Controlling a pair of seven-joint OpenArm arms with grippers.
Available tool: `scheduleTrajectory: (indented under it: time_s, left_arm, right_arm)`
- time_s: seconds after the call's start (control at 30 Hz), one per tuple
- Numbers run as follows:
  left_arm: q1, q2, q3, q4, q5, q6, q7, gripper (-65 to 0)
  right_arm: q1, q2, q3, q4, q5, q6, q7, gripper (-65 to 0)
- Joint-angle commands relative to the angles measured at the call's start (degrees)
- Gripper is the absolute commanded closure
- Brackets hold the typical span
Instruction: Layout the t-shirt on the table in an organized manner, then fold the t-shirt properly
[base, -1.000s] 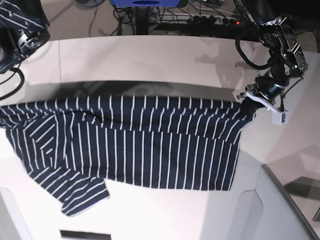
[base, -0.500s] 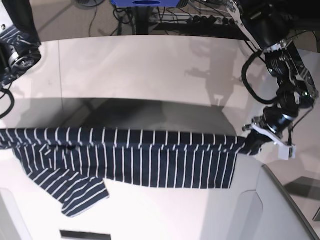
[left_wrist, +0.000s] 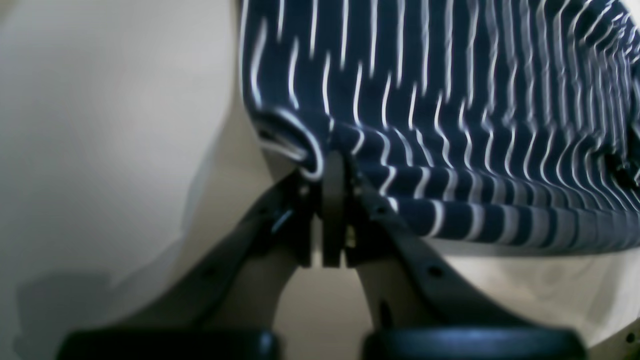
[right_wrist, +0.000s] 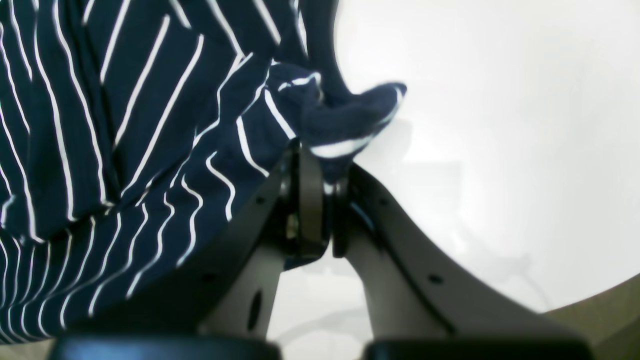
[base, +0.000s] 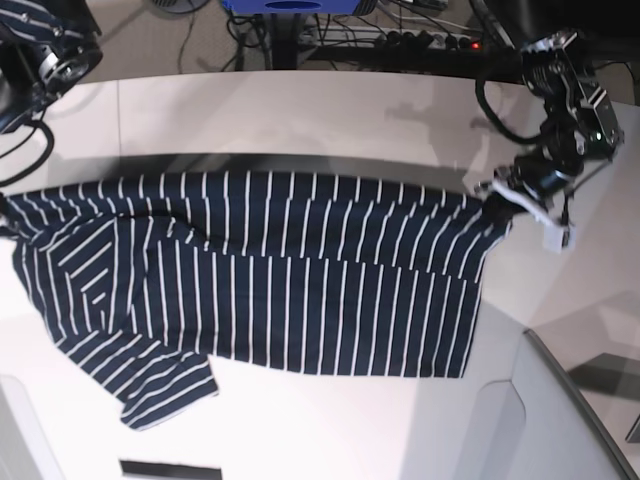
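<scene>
Both claws, left (left_wrist: 334, 165) and right (right_wrist: 320, 150), remain clamped on corners of the dark navy white-striped fabric t-shirt (base: 270, 270). Its held edge has swung back farther across the smooth white desk (base: 300, 110); spreading continues, folding not yet begun.

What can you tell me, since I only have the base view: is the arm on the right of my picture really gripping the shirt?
Observer: Yes. The left wrist view shows the left gripper shut on the shirt, pinching a bunched edge.
Operator: And the other arm? It is cut off at my picture's left edge.
Observer: The right wrist view shows the right gripper shut on a small fold of the same shirt.
Operator: What lies beneath that fold?
Observer: The bare white table.
</scene>
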Motion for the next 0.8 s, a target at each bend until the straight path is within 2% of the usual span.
scheduleTrajectory:
  time_s: [0.0, 0.17, 0.27, 0.47, 0.57, 0.77]
  left_arm:
    - [0.6, -0.7, -0.2, 0.9, -0.4, 0.3, -1.7, 0.0]
    - [4.5, -0.7, -0.5, 0.9, -0.4, 0.3, -1.8, 0.0]
    - [5.0, -0.7, -0.3, 0.9, -0.4, 0.3, -2.7, 0.0]
    - [-0.8, -1.1, -0.6, 2.4, -0.4, 0.3, -2.7, 0.0]
    - [-3.2, -1.2, -0.9, 4.0, -0.4, 0.3, 0.8, 0.0]
    - [-0.7, -0.9, -0.7, 0.7, 1.2, 0.3, 1.4, 0.0]
  right_arm:
    - [0.1, 1.0, 0.0, 1.1, 0.2, 0.0, 1.2, -0.2]
    - [-3.2, -0.3, 0.0, 1.0, 0.2, 0.0, 1.4, -0.2]
    - [-4.0, -0.6, -0.2, 1.0, 0.2, 0.0, 3.5, -0.2]
    - [2.7, 0.3, -0.7, 1.5, 0.0, 0.0, 3.8, -0.2]
    - [4.2, 2.1, -0.6, 1.5, 0.0, 0.0, 2.1, -0.2]
    - [-1.2, 0.9, -0.1, 1.2, 0.2, 0.0, 1.7, -0.2]
